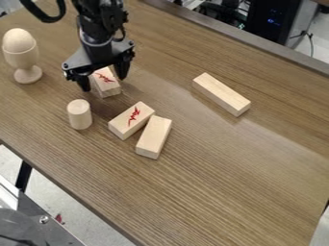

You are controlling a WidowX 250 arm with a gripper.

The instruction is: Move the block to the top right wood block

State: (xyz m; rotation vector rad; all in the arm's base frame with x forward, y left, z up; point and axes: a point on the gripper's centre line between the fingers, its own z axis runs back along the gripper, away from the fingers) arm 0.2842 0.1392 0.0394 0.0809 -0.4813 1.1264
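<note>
Hand (pixel 103 80): we see it wide open, apparently gripping nothing.
Red-marked block (pixel 108 88): within that spread, on the worktop (pixel 218 163); closing off-centre could twist it, we judge.
Top right wood block (pixel 221 94): well apart; our coming in low could knock it askew.

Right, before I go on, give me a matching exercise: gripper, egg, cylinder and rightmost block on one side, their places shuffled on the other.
1. Gripper
2. Egg
3. Cylinder
4. Rightmost block

A. Upright, directly on the table
B. Lying apart from the other blocks
C. Over a red-marked block
D. In the cup

Pairs: 1-C, 2-D, 3-A, 4-B
</note>
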